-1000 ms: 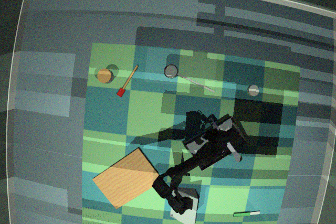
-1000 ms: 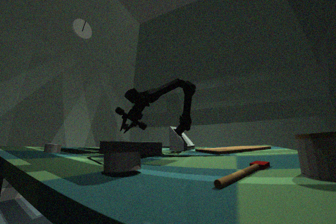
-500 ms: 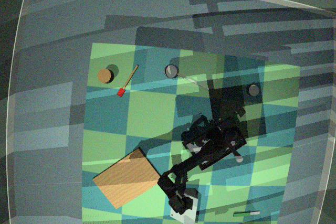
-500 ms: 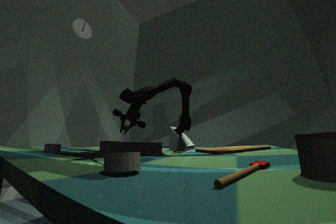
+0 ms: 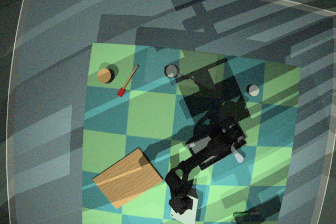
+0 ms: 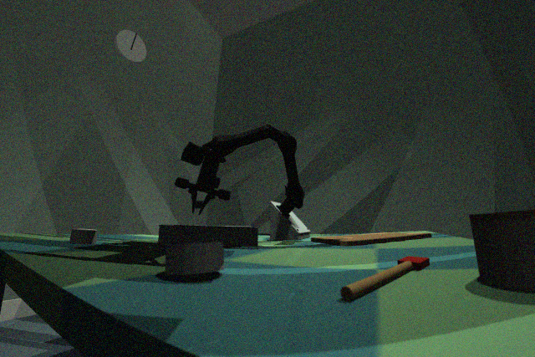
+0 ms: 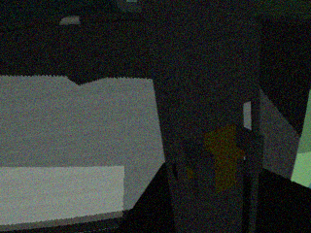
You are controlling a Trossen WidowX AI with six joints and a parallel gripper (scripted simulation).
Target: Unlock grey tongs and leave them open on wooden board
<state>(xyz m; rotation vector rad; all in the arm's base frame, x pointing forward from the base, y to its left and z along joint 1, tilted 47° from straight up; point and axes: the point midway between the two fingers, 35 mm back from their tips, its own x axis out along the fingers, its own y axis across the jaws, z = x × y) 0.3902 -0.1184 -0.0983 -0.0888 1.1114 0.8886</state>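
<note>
The roasting tin (image 5: 206,165) (image 6: 242,237) is dark and stands right of the middle in the top view, below the arm. My gripper (image 5: 235,142) (image 6: 196,209) (image 7: 196,167) is open above the grey tongs and the tin in the exterior view. The tongs (image 5: 238,156) (image 7: 204,97) show as a pale end past the tin's edge in the top view. Shadow and arm hide their tips and lock state. The wooden board (image 5: 127,179) (image 6: 371,238) bears nothing visible.
A round grey vessel (image 5: 171,71) (image 6: 194,258) with a long handle, a small pale cylinder (image 5: 253,90) (image 6: 83,237), a red-headed tool (image 5: 121,92) (image 6: 415,262) and a wood-topped round container (image 5: 104,75) (image 6: 505,251) stand or lie apart. A white slanted panel (image 5: 189,216) is beside the arm's base.
</note>
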